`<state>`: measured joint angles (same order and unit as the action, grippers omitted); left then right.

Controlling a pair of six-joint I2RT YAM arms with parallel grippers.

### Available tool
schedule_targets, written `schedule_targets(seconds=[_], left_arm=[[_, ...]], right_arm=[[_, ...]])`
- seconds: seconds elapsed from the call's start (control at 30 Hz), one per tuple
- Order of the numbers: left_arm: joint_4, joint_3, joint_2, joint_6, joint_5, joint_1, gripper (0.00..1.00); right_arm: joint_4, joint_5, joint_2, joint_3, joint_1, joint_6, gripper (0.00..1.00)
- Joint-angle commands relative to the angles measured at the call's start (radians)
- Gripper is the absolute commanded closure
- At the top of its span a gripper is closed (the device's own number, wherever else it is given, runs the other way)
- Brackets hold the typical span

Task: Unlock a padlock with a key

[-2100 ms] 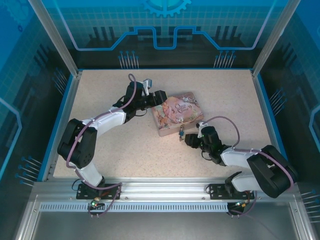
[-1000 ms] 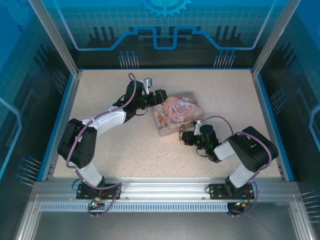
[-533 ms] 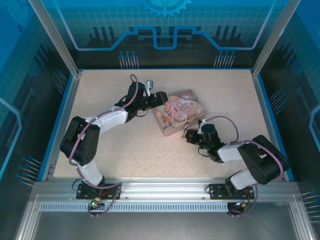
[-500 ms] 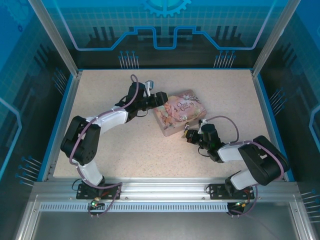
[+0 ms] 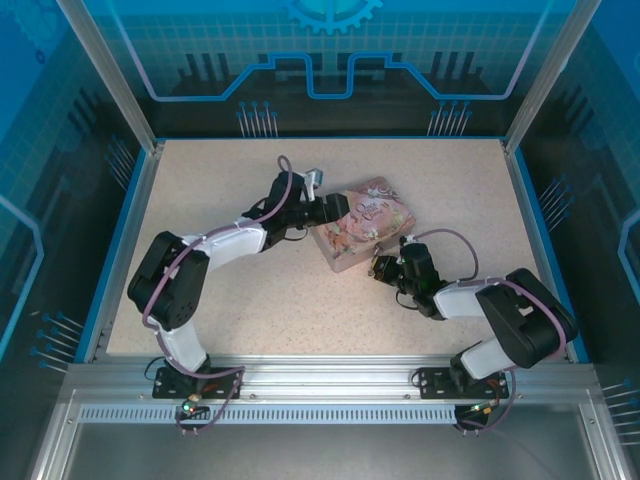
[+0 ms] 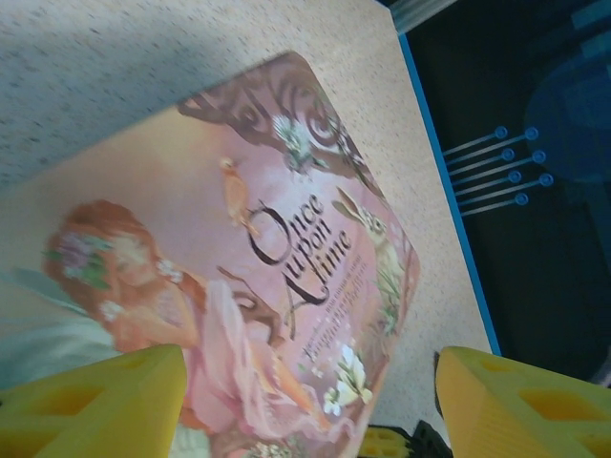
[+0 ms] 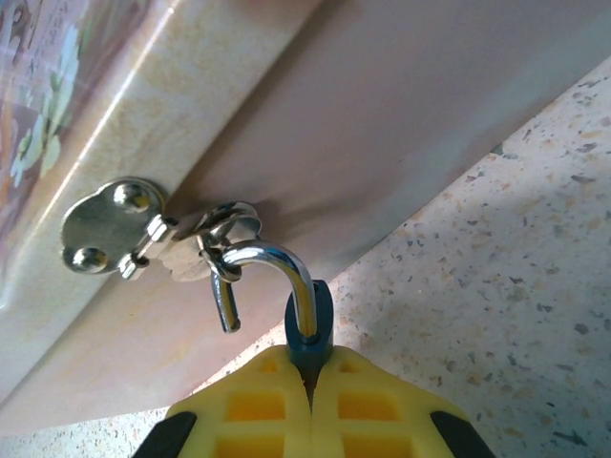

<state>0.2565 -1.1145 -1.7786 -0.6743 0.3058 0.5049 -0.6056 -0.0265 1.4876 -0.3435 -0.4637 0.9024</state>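
- The right gripper was closed tight on the padlock, pinching its small body at the fingertips.
- The padlock lay straight ahead of those jaws, with its long axis in line with them and pointing at the near side wall of the tin.
- Its shackle was hooked through the ring of the hasp on that wall. One leg hung free of the body, so the lock looked already sprung.
- The right arm was much the nearer to the padlock. The coming move probably turned on drawing the free leg back out of the ring.
- The left gripper hung part open above the tin's far-left end. Whether its fingers pressed the tin could not be told.
- The tin sat on the table with its lid down, so its contents were hidden.
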Motion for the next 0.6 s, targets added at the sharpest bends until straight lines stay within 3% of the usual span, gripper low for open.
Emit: schedule_targets(seconds=[0.0,0.57], left_arm=[[0.03,-0.042,-0.051,-0.002,0.033,0.025,0.3],[-0.056,-0.041,-0.136,0.027,-0.021,0.061,0.3]], right_arm=[[-0.011,-0.013,0.02,-0.022,0.011,0.013,0.98],[0.018,-0.005,-0.035,-0.018,0.086,0.01,0.98]])
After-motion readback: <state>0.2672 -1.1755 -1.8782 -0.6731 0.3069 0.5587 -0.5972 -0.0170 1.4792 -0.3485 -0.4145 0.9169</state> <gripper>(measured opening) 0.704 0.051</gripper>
